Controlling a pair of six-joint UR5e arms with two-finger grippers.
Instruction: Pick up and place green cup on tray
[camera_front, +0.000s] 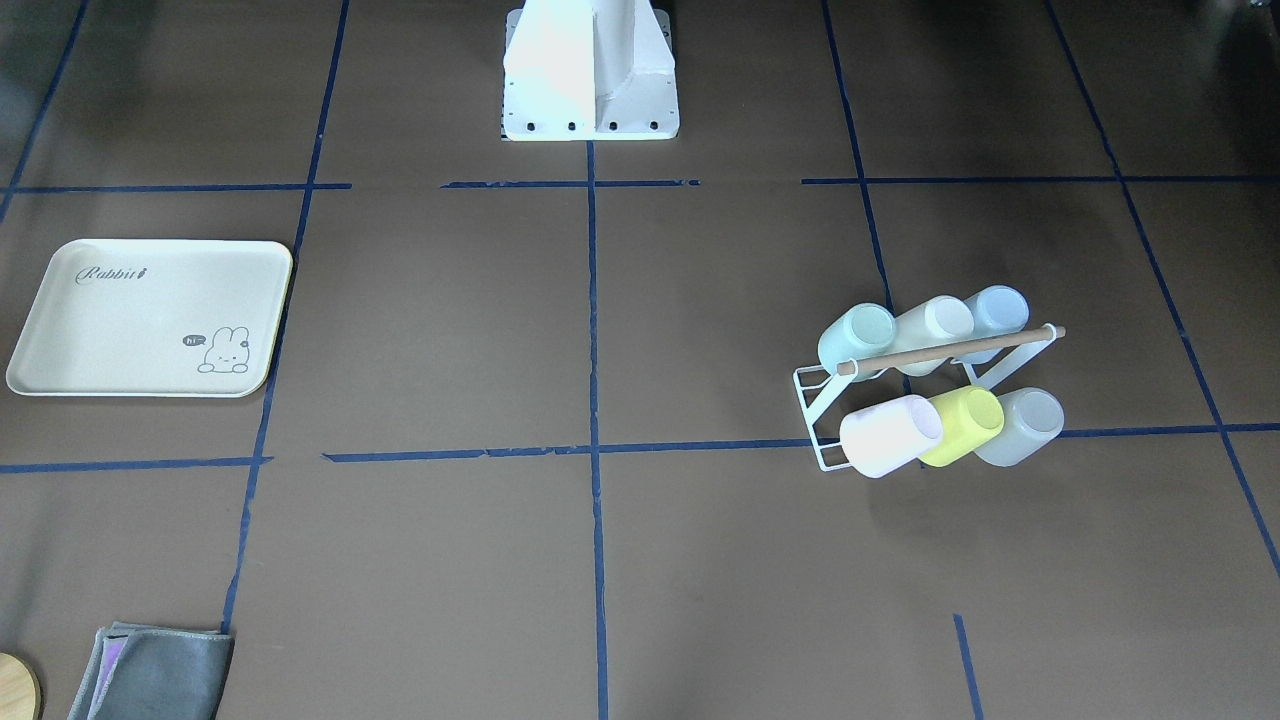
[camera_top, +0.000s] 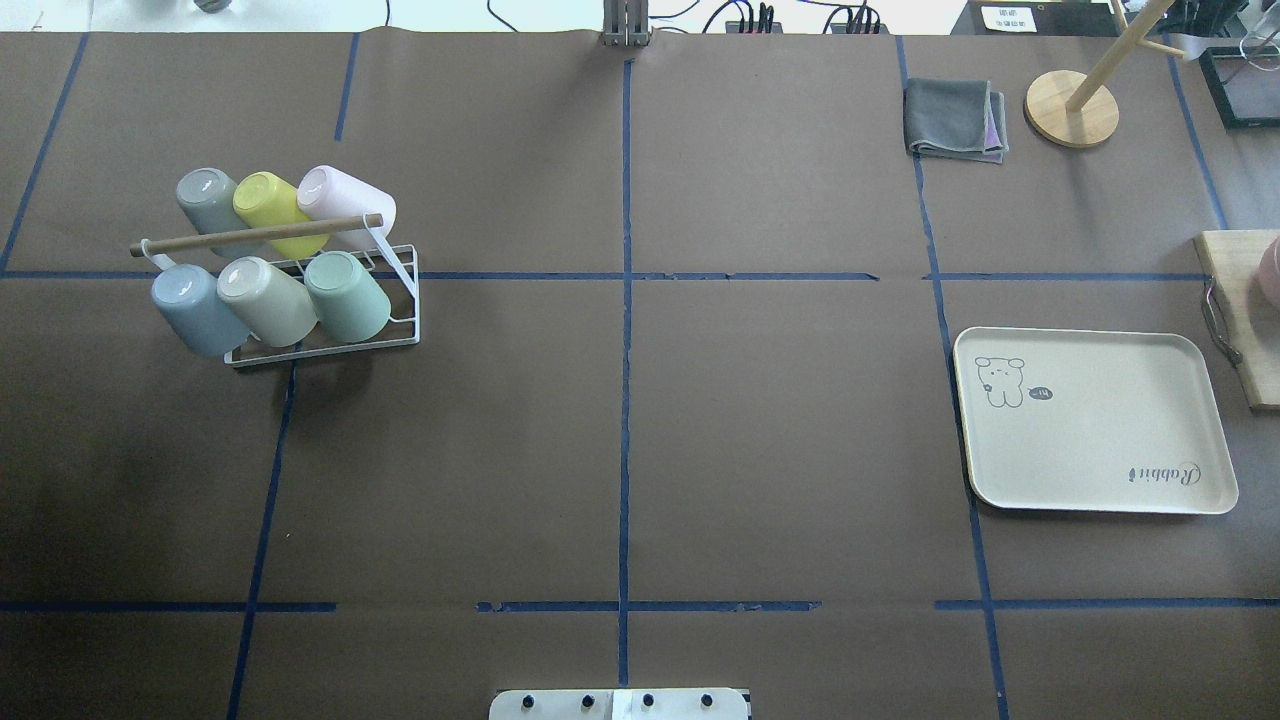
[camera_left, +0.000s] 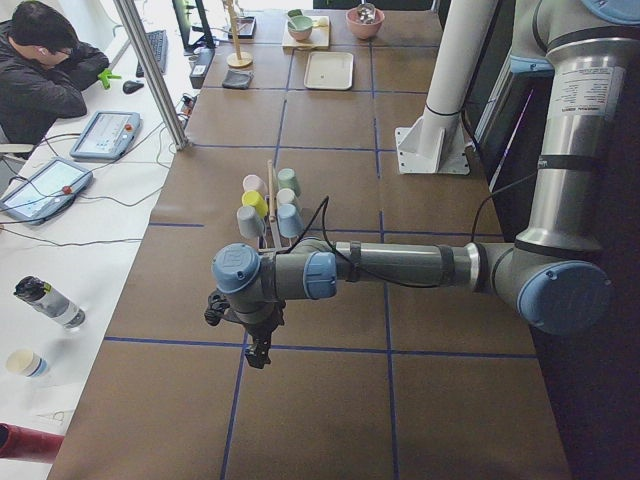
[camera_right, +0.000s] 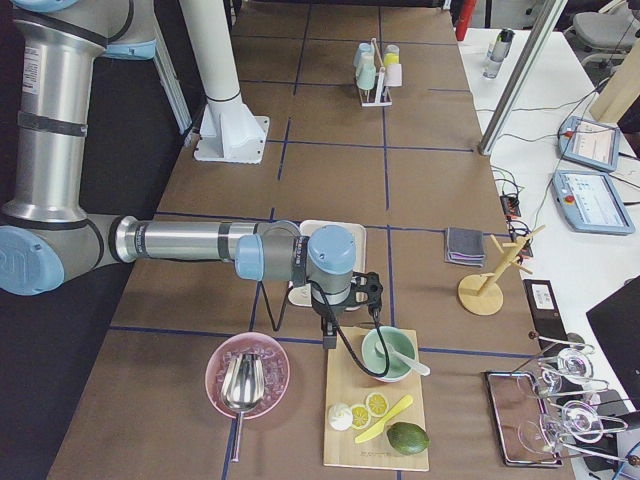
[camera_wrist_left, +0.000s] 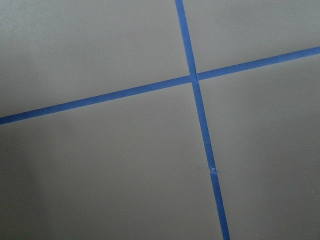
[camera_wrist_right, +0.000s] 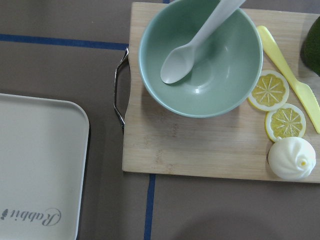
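Left gripper hangs near table's left edge, opening cannot be told | right gripper beside tray, same | green cup tilted on rack, likely for drying, untouched

Six cups, one wire rack, one cream tray, one folded grey cloth, two lemon slices.

Matt green cup; smooth tray

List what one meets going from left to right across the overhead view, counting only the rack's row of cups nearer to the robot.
The pale blue cup → beige cup → green cup → robot base plate → tray.
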